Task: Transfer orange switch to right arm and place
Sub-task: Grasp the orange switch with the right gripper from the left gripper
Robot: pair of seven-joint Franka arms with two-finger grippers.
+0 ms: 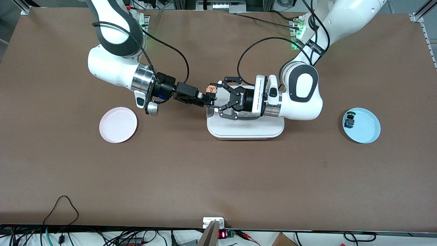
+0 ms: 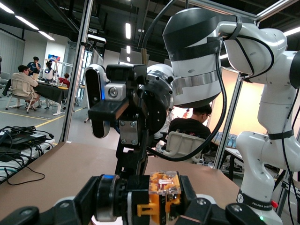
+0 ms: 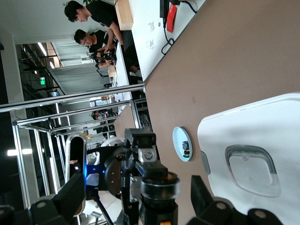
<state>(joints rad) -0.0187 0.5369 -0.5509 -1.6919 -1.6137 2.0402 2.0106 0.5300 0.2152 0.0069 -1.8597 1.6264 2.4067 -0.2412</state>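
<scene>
While left gripper (image 1: pixel 212 100) holds orange switch (image 1: pixel 211 90), right gripper (image 1: pixel 218 96) jaws wide.

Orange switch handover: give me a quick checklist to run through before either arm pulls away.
1. Orange switch is up between the right gripper and the left gripper: ok.
2. The right gripper has a firm hold on the switch: no.
3. The left gripper has let go: no.
4. The white tray lies under the meeting point, so a dropped switch would likely land on it: ok.
5. The pink plate at the right arm's end has nothing on it: ok.
6. The green-and-blue component sits on the blue plate, well away from both grippers: ok.
</scene>
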